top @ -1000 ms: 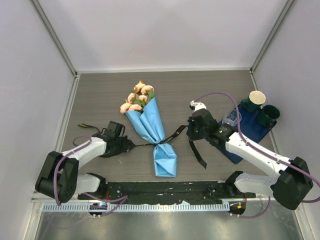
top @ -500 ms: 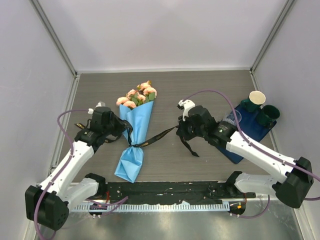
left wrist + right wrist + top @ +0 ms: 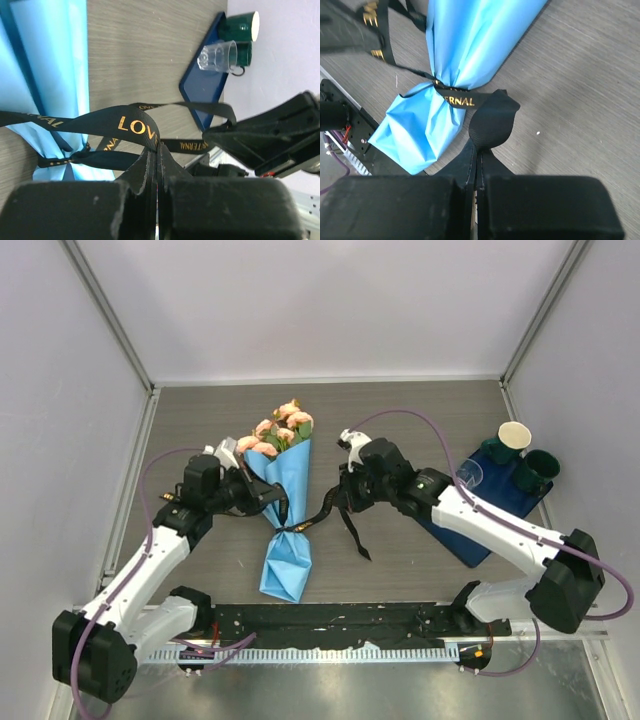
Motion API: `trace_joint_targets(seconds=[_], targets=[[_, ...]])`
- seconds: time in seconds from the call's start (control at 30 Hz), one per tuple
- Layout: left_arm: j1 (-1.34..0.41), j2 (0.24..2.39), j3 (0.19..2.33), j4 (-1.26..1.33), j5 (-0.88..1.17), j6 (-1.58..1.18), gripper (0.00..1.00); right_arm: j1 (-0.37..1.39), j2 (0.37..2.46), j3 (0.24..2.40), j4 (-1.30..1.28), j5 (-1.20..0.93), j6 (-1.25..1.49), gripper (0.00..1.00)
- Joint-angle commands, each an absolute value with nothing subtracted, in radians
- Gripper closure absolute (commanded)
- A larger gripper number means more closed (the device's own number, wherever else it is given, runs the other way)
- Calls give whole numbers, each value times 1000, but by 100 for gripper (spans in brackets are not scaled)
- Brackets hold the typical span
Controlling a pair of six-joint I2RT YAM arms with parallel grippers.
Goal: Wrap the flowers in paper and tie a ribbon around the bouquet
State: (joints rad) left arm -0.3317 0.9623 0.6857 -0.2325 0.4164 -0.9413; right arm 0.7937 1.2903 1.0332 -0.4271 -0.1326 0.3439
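Observation:
The bouquet lies mid-table: pale pink flowers (image 3: 279, 429) stick out of the wide end of a light blue paper (image 3: 291, 492) cone. The black ribbon (image 3: 318, 518) with gold lettering is cinched round the cone's narrow neck. My left gripper (image 3: 274, 498) sits over the cone's left side, shut on one ribbon (image 3: 131, 124) end beside the paper (image 3: 52, 65). My right gripper (image 3: 344, 502) is just right of the cone, shut on the other ribbon (image 3: 492, 118) end, whose tail trails toward the near edge. The paper (image 3: 470, 45) is pinched at the knot.
A dark navy tray (image 3: 487, 518) at the right holds two green cups (image 3: 513, 437) and a clear glass (image 3: 467, 475); the tray (image 3: 197, 92) also shows in the left wrist view. Enclosure walls ring the table. A black rail (image 3: 330, 620) runs along the near edge.
Both grippers moved inward and away from me with the ribbon ends. The left arm rose and turned from just left of the cone to over the cone. The bouquet was dragged left, then swung back nearly upright.

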Motion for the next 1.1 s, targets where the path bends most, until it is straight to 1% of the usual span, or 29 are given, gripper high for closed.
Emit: trace_joint_targets(seconds=[0.0,0.07,0.1,0.13,0.17,0.23,0.27,0.33,0.37,0.4,0.43,0.47,0.5,0.57,0.6,0.63,0.7,0.73,0.8,0.83,0.87,0.97,1.0,1.07], targets=[[-348,928,626,-132,532,-914,100,792,1356,1169,-413,-108,359,100],[-365,881,589,-92,526,-916,100,792,1402,1231,-445,-106,380,100],[-370,859,548,-77,506,-919,100,792,1455,1300,-449,-115,396,100],[-373,838,525,-57,497,-929,100,792,1480,1334,-451,-156,419,100],[-377,789,502,-11,488,-937,100,792,1515,1410,-446,-176,467,100],[-380,734,425,40,440,-965,100,792,1612,1492,-446,-221,552,100],[-382,707,398,82,424,-977,100,792,1638,1555,-424,-228,648,100],[-387,625,307,156,384,-1041,100,792,1698,1581,-379,-221,756,100],[-387,600,273,181,376,-1055,100,792,1707,1554,-268,-242,826,100],[-388,544,231,183,359,-1057,100,792,1712,1522,-197,-244,971,100],[-388,517,213,143,313,-1058,100,792,1715,1478,-98,-258,1070,100],[-388,485,198,117,290,-1055,100,790,1726,1403,99,-293,1154,100],[-390,439,178,88,273,-1046,100,795,1733,1391,141,-287,1260,100],[-388,404,164,3,210,-1016,100,811,1740,1369,216,-250,1320,100],[-388,387,161,-36,198,-1002,100,813,1735,1344,254,-235,1421,100],[-388,384,155,-57,190,-1000,100,813,1720,1280,384,-223,1472,100],[-388,393,149,-52,201,-1008,100,813,1709,1234,478,-167,1604,100],[-388,399,143,-40,210,-1008,100,815,1703,1200,558,-137,1643,100],[-390,410,129,-19,224,-1008,100,825,1716,1180,630,-88,1715,100],[-388,422,126,-15,225,-1008,100,831,1729,1167,735,-74,1800,100],[-388,426,124,-11,235,-1005,100,851,1756,1163,789,-55,1830,100],[-388,431,124,-5,264,-997,100,893,1798,1178,799,-3,1874,100],[-388,430,121,36,274,-988,100,905,1811,1180,784,47,1884,100],[-388,420,117,41,299,-979,100,929,1866,1213,766,48,1852,100]])
